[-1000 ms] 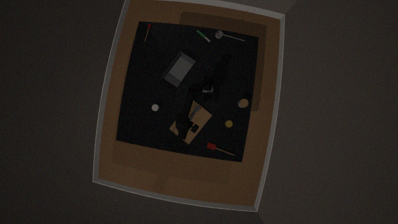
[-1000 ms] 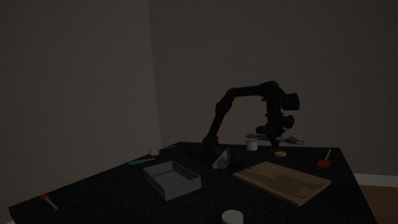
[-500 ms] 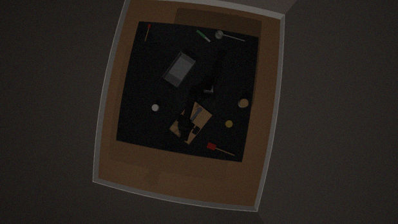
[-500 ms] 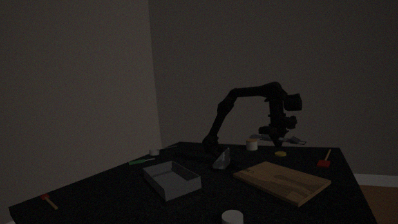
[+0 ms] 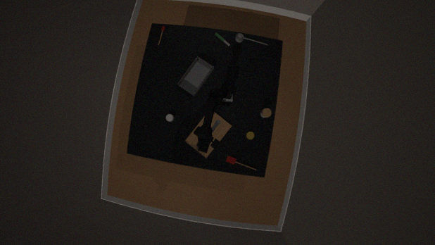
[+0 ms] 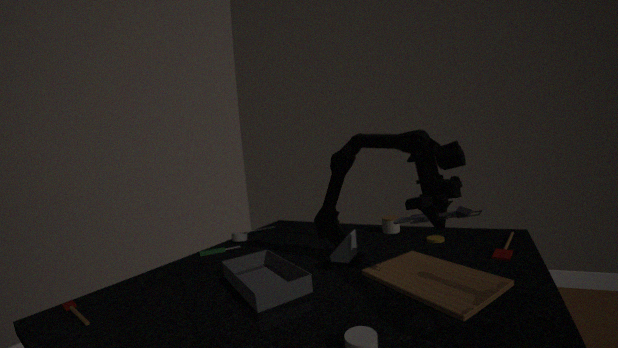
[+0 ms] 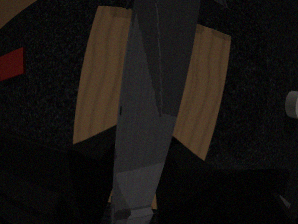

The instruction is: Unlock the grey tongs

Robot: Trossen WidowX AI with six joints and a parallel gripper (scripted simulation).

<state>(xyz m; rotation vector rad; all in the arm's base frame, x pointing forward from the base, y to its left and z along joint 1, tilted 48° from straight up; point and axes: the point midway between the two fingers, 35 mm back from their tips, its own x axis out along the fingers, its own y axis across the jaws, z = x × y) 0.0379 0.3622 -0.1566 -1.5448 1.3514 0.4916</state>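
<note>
The gripper (image 6: 436,216) pinches the grey tongs (image 6: 462,213) and holds them roughly level in the air above the wooden board (image 6: 440,282). The roasting tin (image 6: 266,278) sits well apart on the black table (image 6: 150,305).

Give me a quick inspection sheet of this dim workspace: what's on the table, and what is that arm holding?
Surface: black table top above a brown floor with pale skirting.
Job's things: grey tongs held level in the air above the wooden board, not touching it; roasting tin holds nothing.
Clutter: red spatula, yellow disc, white cylinder, green-handled tool, small red-headed tool, round pot, ladle.
Grippers: gripper shut on the tongs, over the board.
Cables: nothing seen.
Surroundings: bare walls, dim light.
</note>
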